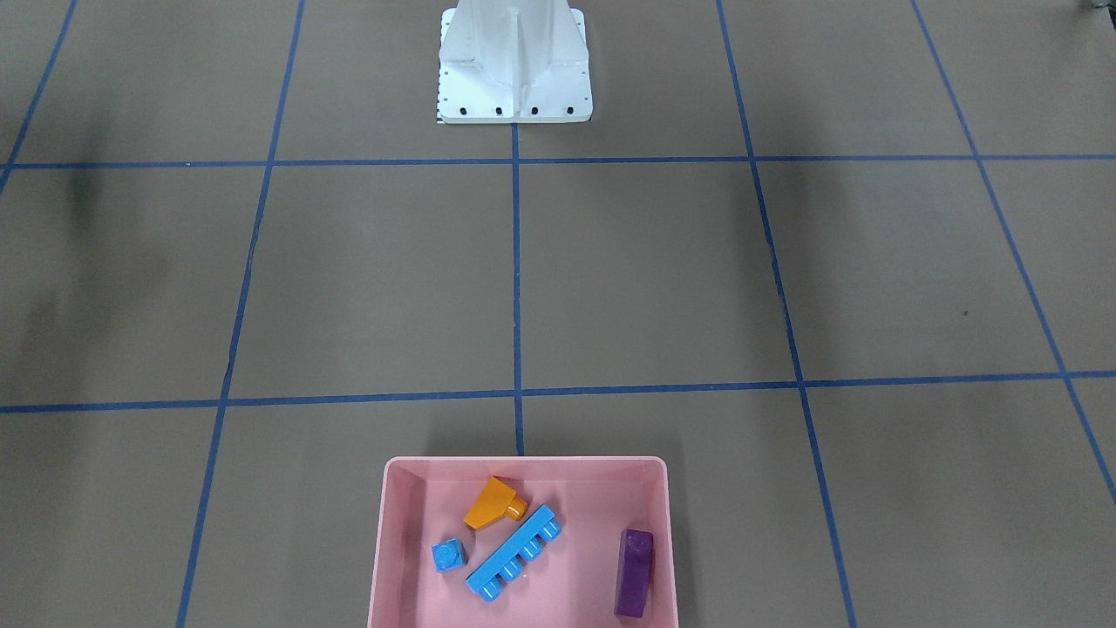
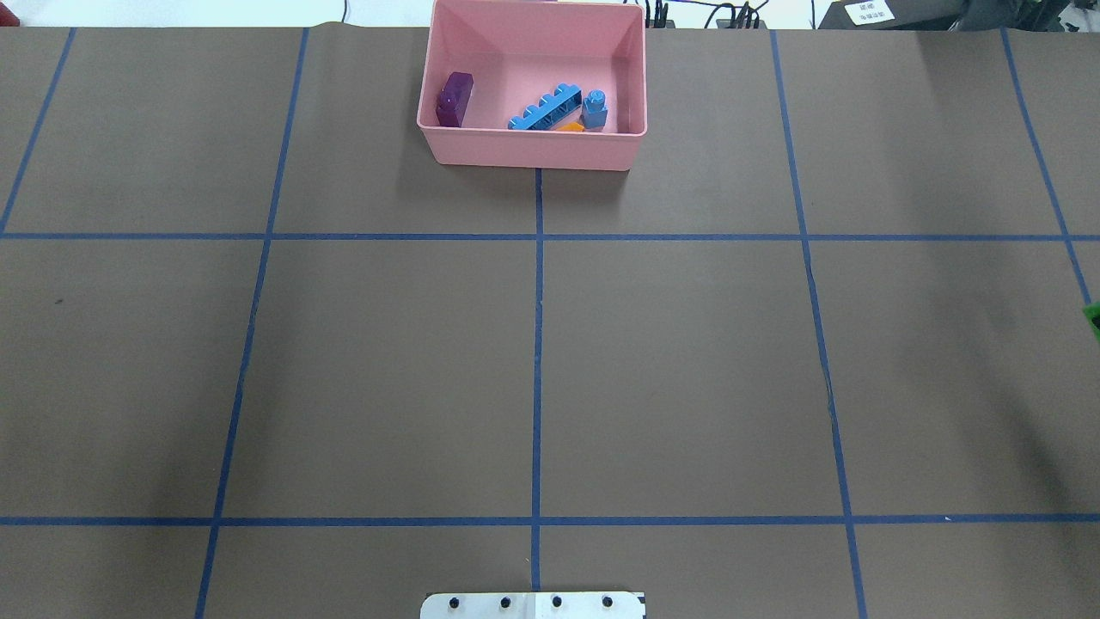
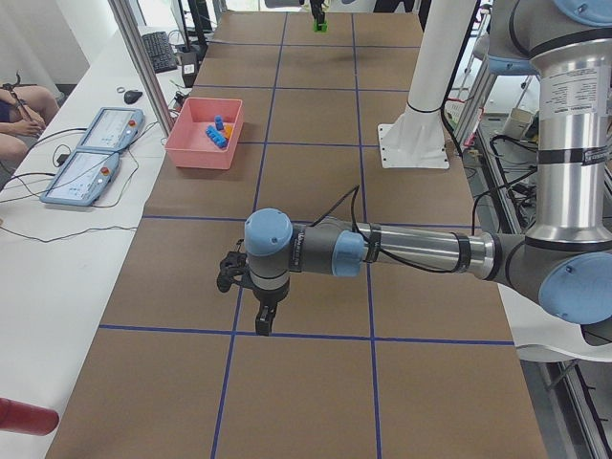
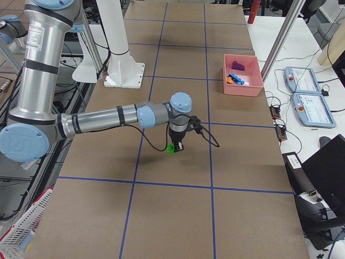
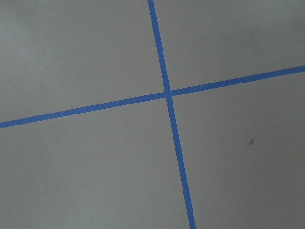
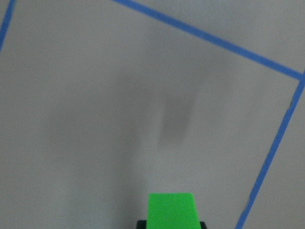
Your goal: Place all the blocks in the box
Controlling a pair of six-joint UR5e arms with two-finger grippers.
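The pink box [image 1: 523,460] sits at the table's far edge from the robot, also in the overhead view [image 2: 533,150]. In it lie the orange sloped brick [image 1: 493,504], the small blue cube [image 1: 448,556], the long blue strip [image 1: 514,564] and the purple brick [image 1: 634,573]. My right gripper [image 4: 177,145] is shut on the green brick [image 6: 171,210] and holds it well above the table, far to the right of the box. The brick's edge shows in the overhead view [image 2: 1093,316]. My left gripper [image 3: 263,320] hangs over bare table; I cannot tell if it is open.
The white robot base [image 1: 514,87] stands at the table's near edge, opposite the box. Blue tape lines grid the brown table. A side table with two tablets [image 3: 91,163] runs along the box's side. A red object [image 3: 24,418] lies at that table's end.
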